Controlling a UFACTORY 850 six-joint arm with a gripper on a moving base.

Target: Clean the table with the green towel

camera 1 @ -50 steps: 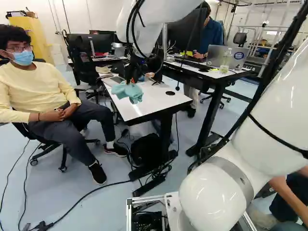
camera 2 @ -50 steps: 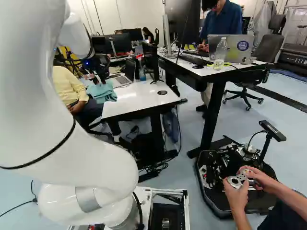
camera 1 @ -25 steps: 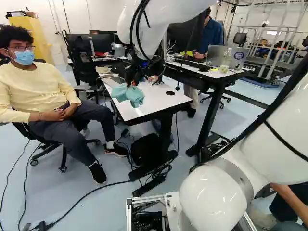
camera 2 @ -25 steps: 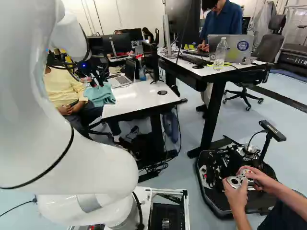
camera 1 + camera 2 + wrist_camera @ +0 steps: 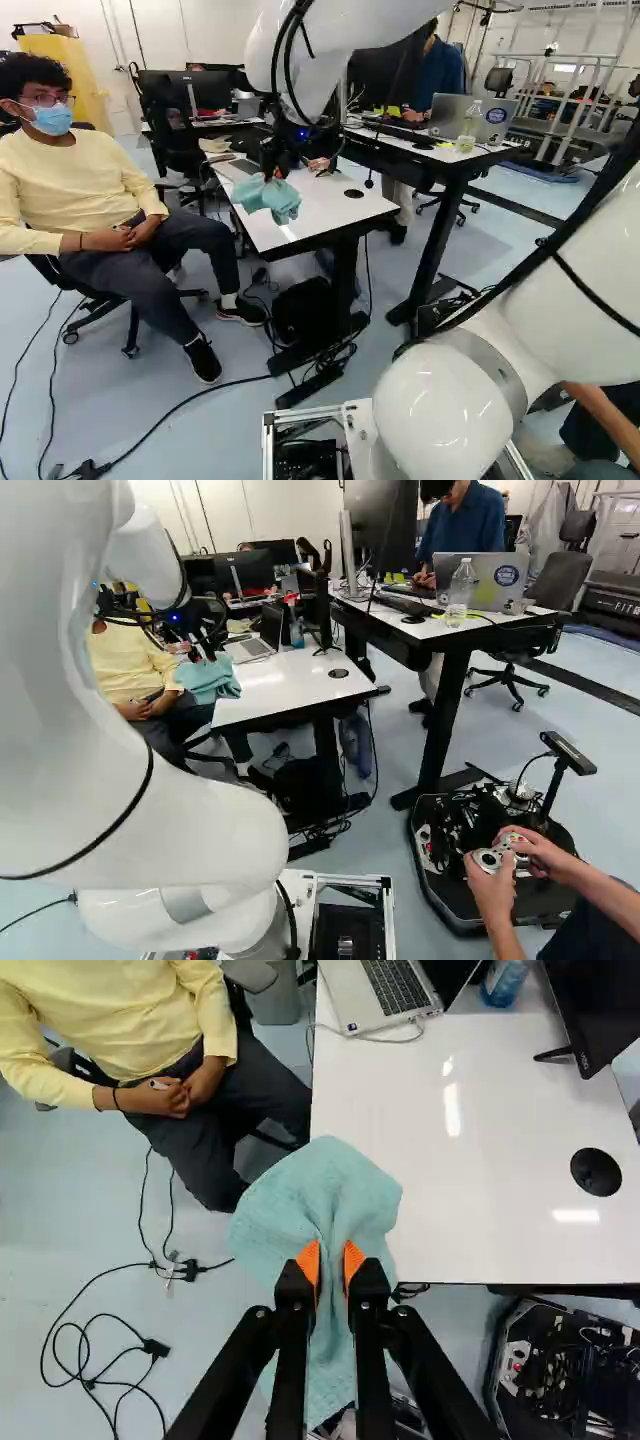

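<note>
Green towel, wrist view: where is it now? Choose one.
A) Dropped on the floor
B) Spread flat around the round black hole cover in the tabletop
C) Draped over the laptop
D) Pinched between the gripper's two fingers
D: the green towel is bunched between the two fingers of the gripper, with an orange pad against it from each side.

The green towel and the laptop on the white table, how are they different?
The towel is blue-green and crumpled; the laptop is grey and open. The towel is pinched in the gripper; the laptop sits on the table. Both are at the same table.
</note>
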